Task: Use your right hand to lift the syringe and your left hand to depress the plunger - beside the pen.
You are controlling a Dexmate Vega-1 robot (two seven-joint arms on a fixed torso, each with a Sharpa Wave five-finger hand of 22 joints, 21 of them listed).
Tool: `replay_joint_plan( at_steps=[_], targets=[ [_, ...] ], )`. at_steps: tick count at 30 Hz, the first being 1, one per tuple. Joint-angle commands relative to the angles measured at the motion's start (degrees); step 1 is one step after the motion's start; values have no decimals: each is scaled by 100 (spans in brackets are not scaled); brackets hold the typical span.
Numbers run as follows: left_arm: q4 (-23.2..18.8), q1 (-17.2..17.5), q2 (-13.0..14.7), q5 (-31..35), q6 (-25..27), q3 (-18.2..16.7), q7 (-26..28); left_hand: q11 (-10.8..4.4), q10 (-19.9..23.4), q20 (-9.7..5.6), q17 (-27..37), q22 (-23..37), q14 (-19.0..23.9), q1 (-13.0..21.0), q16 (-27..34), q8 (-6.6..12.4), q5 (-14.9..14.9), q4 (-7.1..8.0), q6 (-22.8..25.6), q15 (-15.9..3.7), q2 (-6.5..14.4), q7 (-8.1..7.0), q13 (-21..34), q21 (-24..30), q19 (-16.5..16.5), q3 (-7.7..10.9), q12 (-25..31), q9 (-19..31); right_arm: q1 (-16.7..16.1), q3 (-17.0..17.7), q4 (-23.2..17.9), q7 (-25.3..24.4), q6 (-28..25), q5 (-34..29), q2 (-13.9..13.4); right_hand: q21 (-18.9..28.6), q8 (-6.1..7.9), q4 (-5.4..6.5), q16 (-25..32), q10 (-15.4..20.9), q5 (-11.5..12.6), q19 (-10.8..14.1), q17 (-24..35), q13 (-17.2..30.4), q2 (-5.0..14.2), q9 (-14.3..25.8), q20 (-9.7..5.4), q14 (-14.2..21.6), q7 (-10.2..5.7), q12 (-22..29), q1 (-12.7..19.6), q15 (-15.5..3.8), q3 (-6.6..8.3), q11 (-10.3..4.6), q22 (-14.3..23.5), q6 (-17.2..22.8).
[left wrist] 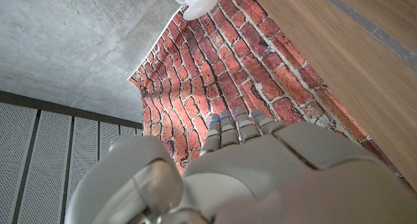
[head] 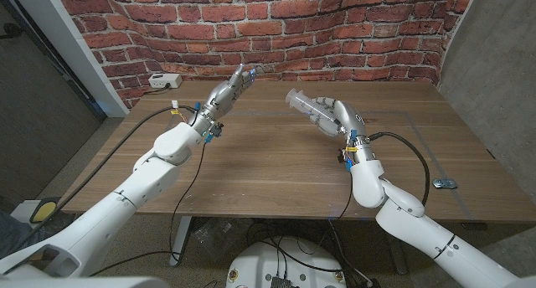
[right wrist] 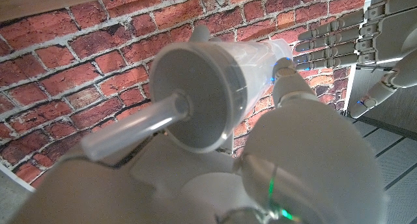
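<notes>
My right hand (head: 342,118) grips a clear plastic syringe (head: 306,107) and holds it above the middle of the wooden table (head: 268,171), with its white end pointing up and toward my left hand. In the right wrist view the syringe (right wrist: 208,81) is close up within my right hand (right wrist: 293,165). My left hand (head: 231,87) hovers over the table's back left with straight fingers aimed at the brick wall, a gap away from the syringe and holding nothing. The left wrist view has my left hand (left wrist: 234,165) and, far ahead, the syringe's white end (left wrist: 194,1). My left hand's fingers (right wrist: 339,38) appear beyond the syringe.
A small dark object (head: 444,183), possibly the pen, lies near the table's right edge. A white box (head: 165,80) with a cable sits at the back left corner. A red brick wall (head: 276,28) stands behind the table.
</notes>
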Motion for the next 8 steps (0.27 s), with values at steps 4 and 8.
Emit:
replay_joint_plan(
  at_steps=[4, 8],
  targets=[
    [-66, 127, -35, 27, -70, -53, 130, -11, 11, 19, 24, 22, 22, 10, 14, -14, -18, 38, 6, 5, 12, -56, 16, 25, -33, 1, 37, 17, 53, 5, 46, 27, 56, 0, -46, 40, 33, 324, -2, 426, 34, -41, 15, 24, 848, 17, -588, 85, -812, 27, 791, -407, 397, -433, 2, 798],
    [-42, 102, -81, 25, -104, -20, 102, -10, 17, 13, 24, 22, 24, 11, 14, -13, -19, 38, 10, 2, 11, -56, 16, 26, -31, 1, 39, 17, 82, -3, 54, 49, 83, -1, -53, 49, 37, 325, 0, 443, 32, -47, 15, 24, 847, 18, -588, 88, -818, 34, 788, -409, 396, -430, 1, 805]
  ],
)
